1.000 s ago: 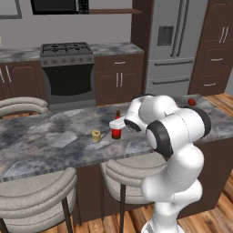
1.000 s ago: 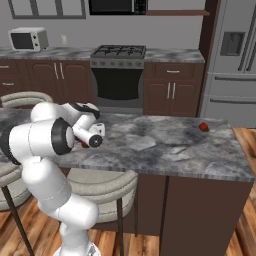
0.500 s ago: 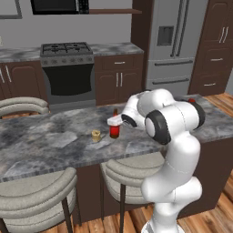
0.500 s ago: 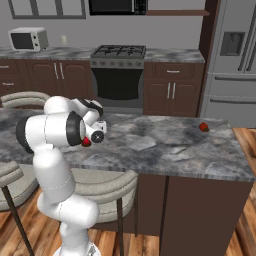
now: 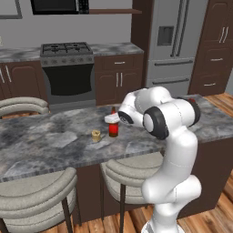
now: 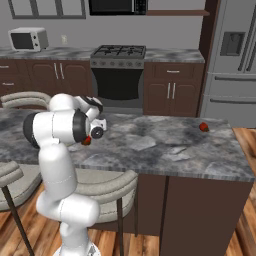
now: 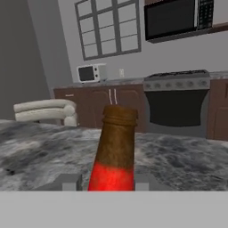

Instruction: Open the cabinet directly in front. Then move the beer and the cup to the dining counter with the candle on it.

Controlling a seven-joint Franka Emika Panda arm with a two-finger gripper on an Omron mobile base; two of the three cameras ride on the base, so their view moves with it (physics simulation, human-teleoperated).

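Gripper [image 7: 104,181] clamping beer [image 5: 113,128] — upright, beside candle [image 5: 95,135]

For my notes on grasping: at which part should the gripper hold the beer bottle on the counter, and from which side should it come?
Best at the red-labelled body, level from the side. The beer bottle stands upright on the counter and tapers to a slim neck; the gripper straddles the label that way.

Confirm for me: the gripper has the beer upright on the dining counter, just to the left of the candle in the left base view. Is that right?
Not quite. In the left base view the beer stands upright on the dining counter with the gripper at it, but it is just to the right of the candle, not the left. The rest holds.
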